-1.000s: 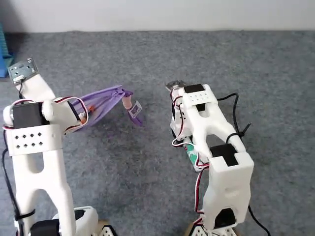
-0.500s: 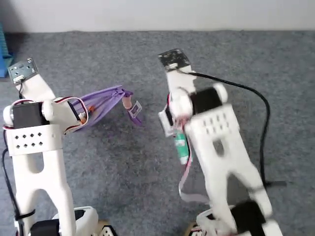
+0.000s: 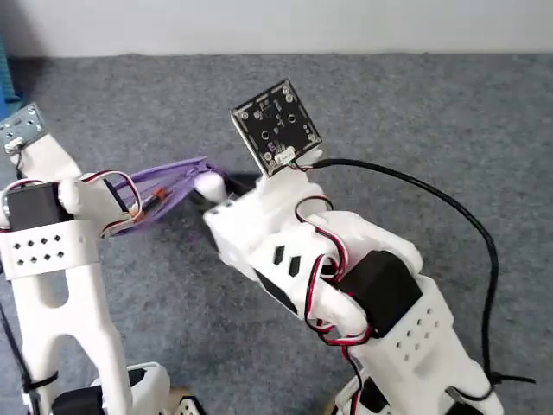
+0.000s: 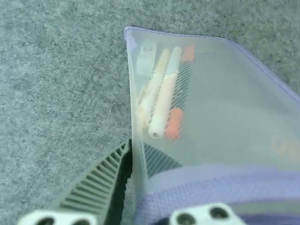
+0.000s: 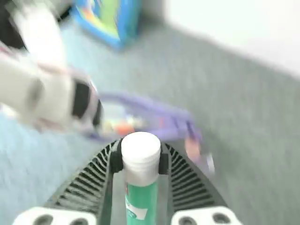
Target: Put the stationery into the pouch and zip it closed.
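A purple-edged mesh pouch [image 3: 173, 184] hangs off the grey carpet, pinched at one end by my left gripper [image 3: 138, 207]. In the left wrist view the pouch [image 4: 211, 108] holds cream and orange pens [image 4: 161, 101], and my left gripper [image 4: 135, 154] is shut on its edge. My right gripper [image 3: 216, 197] is right at the pouch's other end, shut on a green glue stick with a white cap [image 3: 210, 183]. In the right wrist view the glue stick [image 5: 139, 154] sits between the right gripper's [image 5: 139, 149] fingers and points at the pouch [image 5: 145, 112]. The right arm covers the zipper tag.
Grey carpet [image 3: 432, 112] covers the table up to a white wall at the back. A blue object [image 3: 4, 86] lies at the far left edge, seen as a blue and green thing [image 5: 110, 21] beyond the pouch. The right arm's black cable [image 3: 415, 186] loops to the right.
My right arm has swung left and forward with the glue stick, from the table's middle to the pouch's end. The left arm with the pouch shifted slightly left.
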Robot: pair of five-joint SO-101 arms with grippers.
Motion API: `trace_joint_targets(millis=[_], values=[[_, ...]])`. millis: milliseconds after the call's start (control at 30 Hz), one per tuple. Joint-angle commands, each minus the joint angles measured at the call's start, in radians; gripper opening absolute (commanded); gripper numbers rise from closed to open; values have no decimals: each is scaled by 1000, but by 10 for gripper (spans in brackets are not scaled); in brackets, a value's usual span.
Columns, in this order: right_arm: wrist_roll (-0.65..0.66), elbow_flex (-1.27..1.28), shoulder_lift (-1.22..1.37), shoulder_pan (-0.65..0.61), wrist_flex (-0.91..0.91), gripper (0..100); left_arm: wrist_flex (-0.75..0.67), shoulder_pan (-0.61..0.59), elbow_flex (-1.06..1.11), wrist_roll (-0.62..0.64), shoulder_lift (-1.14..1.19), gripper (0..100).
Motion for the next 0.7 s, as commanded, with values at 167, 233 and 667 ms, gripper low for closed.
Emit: trace_joint_targets(millis=[167,233,667], values=[[-6,-14,90,-71,-400,9,28,-6,2,17,-6,13],[-6,-14,143,-70,-430,9,28,-6,2,17,-6,13],[-6,-14,409,13,-607,9,28,-9,2,17,-6,13]])
